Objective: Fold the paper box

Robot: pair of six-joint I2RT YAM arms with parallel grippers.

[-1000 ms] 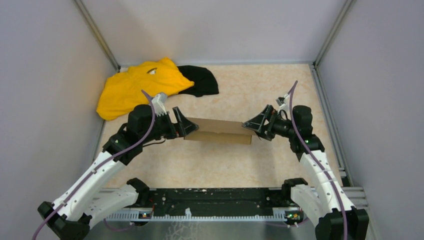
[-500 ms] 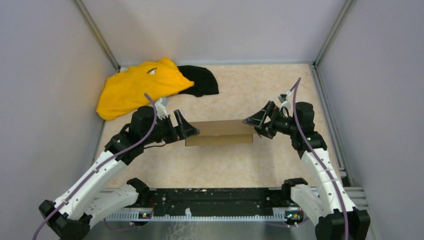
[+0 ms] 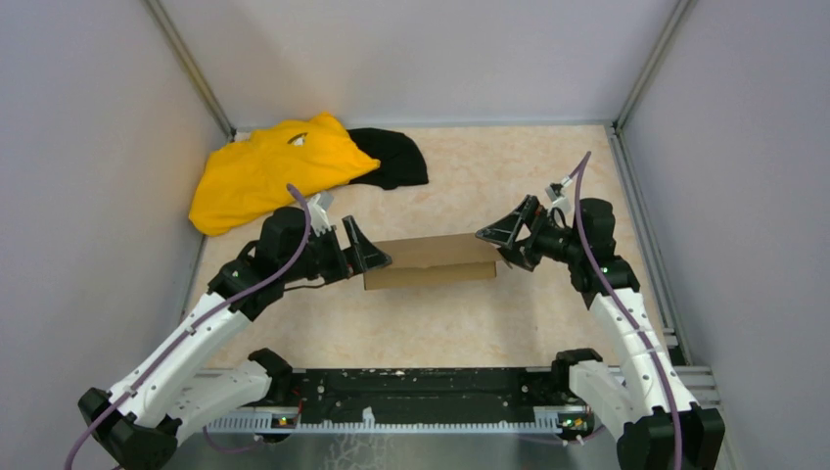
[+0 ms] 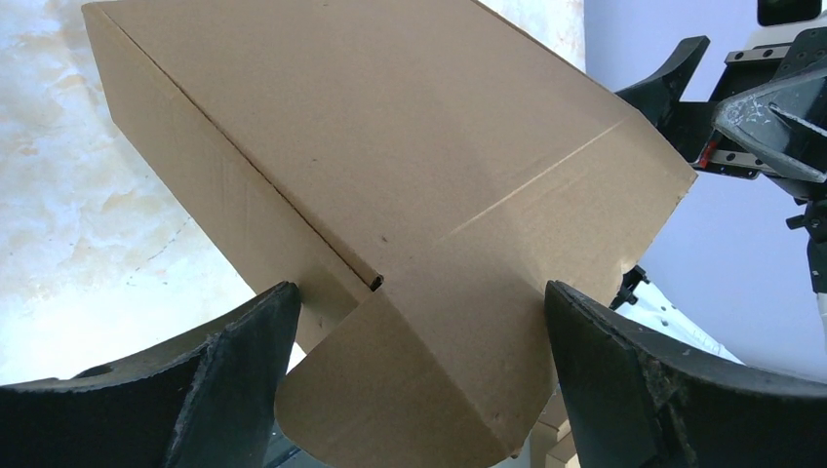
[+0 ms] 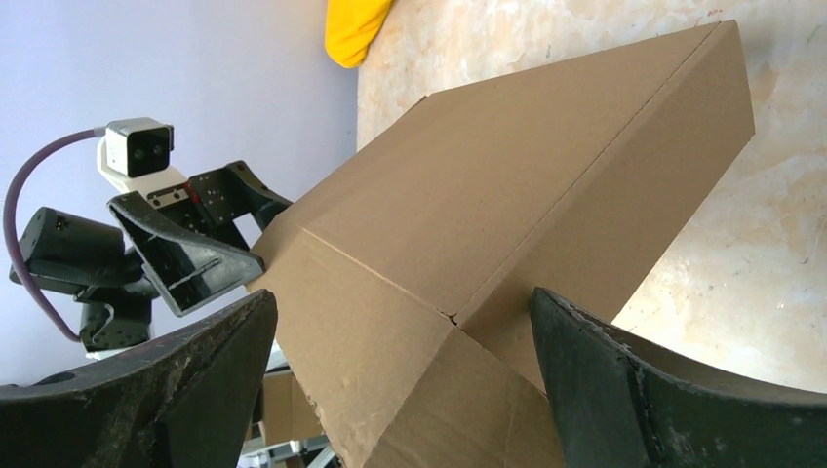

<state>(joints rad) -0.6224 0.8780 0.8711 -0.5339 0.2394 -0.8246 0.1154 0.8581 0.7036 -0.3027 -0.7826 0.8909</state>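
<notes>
Box (image 3: 431, 257): plain brown cardboard, shallow and rectangular, closed up. A crease runs lengthwise along the box. At the left end a rounded flap folds down over the end, with a small slit at the corner. It lies crosswise over the middle of the table (image 3: 470, 323), spanning between the arms; contact with the table cannot be told.

Left gripper (image 3: 377, 259): jaws spread wide, with the box's left end between them.

Right gripper (image 3: 489, 247): likewise spread wide, with the right end between its jaws.
</notes>
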